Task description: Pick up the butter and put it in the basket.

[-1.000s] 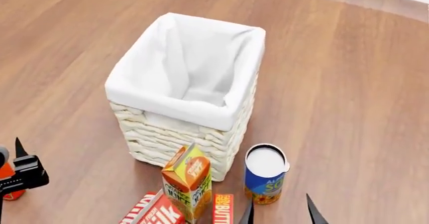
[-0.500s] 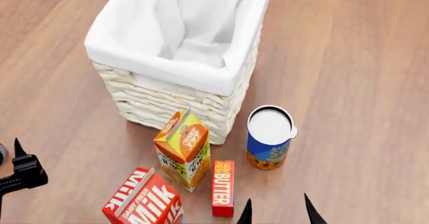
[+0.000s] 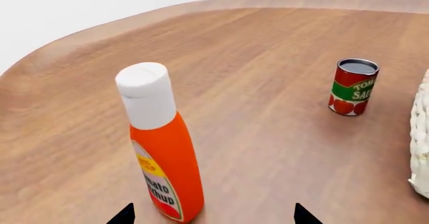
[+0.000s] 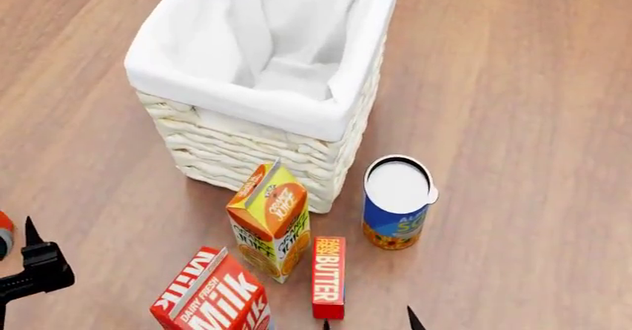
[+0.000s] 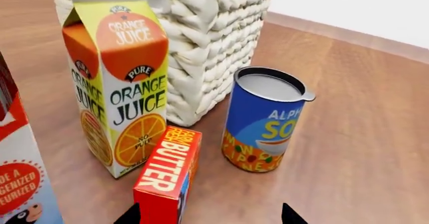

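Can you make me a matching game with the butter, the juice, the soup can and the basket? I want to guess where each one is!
Things:
1. butter
2. juice
3. soup can
4. basket

Places:
A. lined with white cloth, biggest thing on the table
B. standing between the milk and the basket
C. lying flat, nearest the right claw
D. upright, right of the juice, silver lid on top

Pairs: 1-C, 2-B, 3-D, 4-A
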